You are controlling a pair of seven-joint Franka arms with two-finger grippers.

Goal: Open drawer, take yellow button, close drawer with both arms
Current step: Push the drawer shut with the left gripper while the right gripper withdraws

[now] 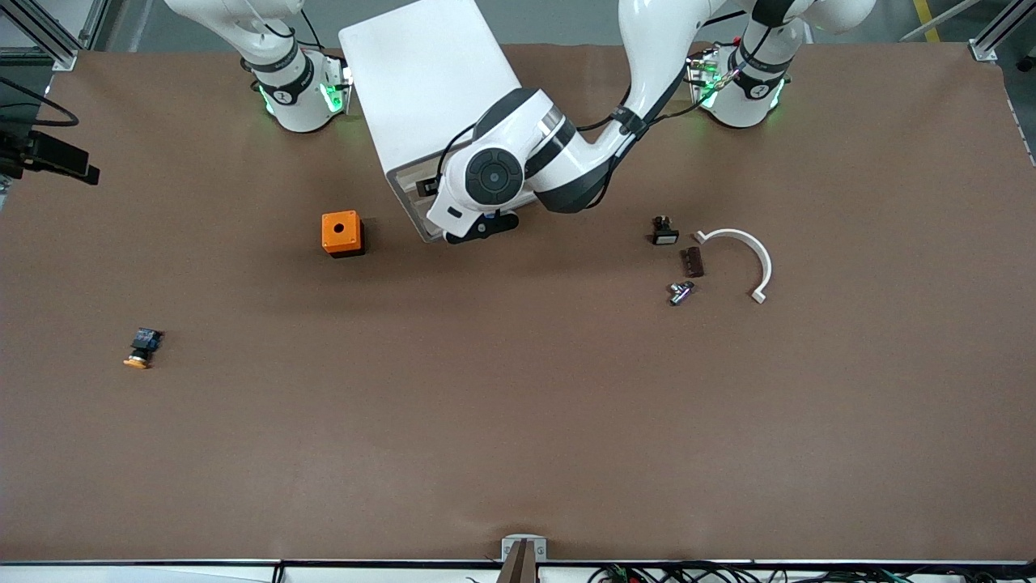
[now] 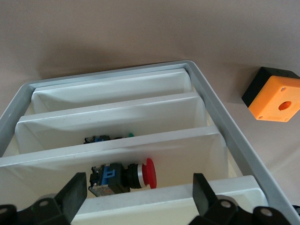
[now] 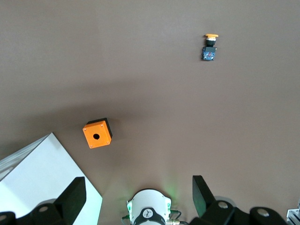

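Observation:
The white cabinet [image 1: 429,97] stands between the two arm bases. My left gripper [image 1: 483,227] hangs at its front, open and empty. In the left wrist view the left gripper [image 2: 139,196] has both fingertips over the drawer [image 2: 154,201], the nearest cream front, without touching it. A lower drawer holds a red-capped push-button [image 2: 123,174]. The orange-capped button [image 1: 142,348] lies on the table toward the right arm's end, also seen in the right wrist view [image 3: 210,47]. My right gripper [image 3: 138,197] is open and empty, high over the table, to the side of its own base [image 3: 149,208].
An orange cube with a hole [image 1: 341,233] sits beside the cabinet. Toward the left arm's end lie a black part with a white face [image 1: 664,231], a brown piece [image 1: 691,261], a small metal part [image 1: 681,292] and a curved white strip [image 1: 740,255].

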